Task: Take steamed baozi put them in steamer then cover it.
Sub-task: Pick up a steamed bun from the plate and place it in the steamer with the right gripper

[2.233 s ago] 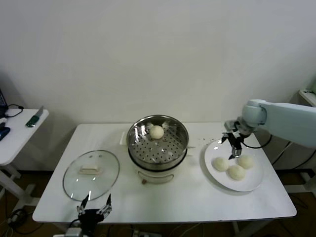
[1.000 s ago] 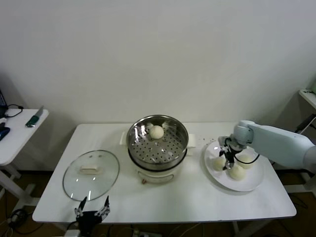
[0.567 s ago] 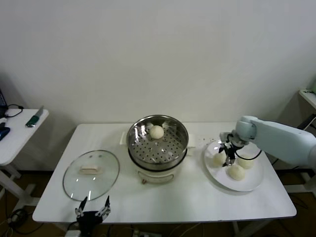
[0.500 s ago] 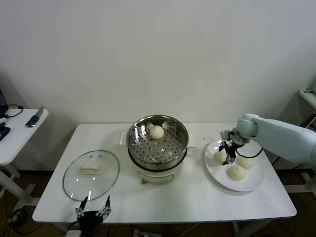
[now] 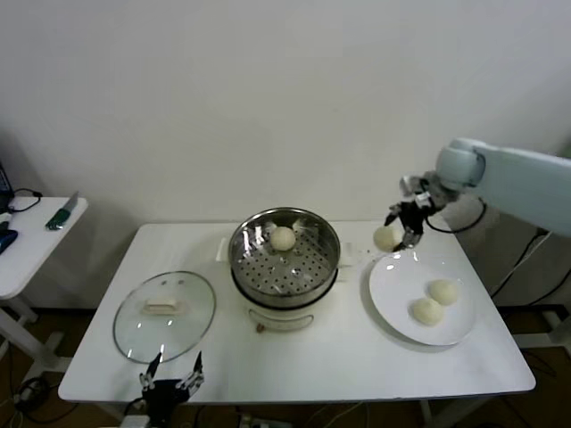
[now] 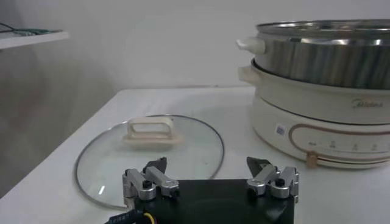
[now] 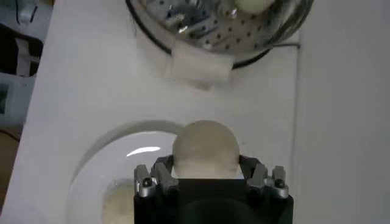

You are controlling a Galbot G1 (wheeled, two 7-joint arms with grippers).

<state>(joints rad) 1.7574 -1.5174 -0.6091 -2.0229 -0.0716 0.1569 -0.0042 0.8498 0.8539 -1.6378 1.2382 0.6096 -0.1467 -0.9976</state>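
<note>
My right gripper [image 5: 399,232] is shut on a cream-white baozi [image 5: 384,238] and holds it in the air above the far edge of the white plate [image 5: 393,294]; the held baozi fills the jaws in the right wrist view [image 7: 205,149]. Two more baozi [image 5: 443,291] [image 5: 427,310] lie on the plate. One baozi [image 5: 284,238] sits in the shiny steamer [image 5: 314,268], which the right wrist view also shows [image 7: 201,30]. The glass cover [image 5: 143,330] with its cream handle lies flat on the table at the left [image 6: 183,152]. My left gripper [image 6: 210,178] is open and parked near the front edge by the cover.
The steamer's white pot base [image 6: 317,131] stands right beside the cover. A side table [image 5: 36,236] with small tools stands off to the far left. The white wall is close behind the table.
My right gripper has closed on one baozi on the plate and lifted it up and back, off the plate. Two baozi stay on the plate. The left arm has not moved.
</note>
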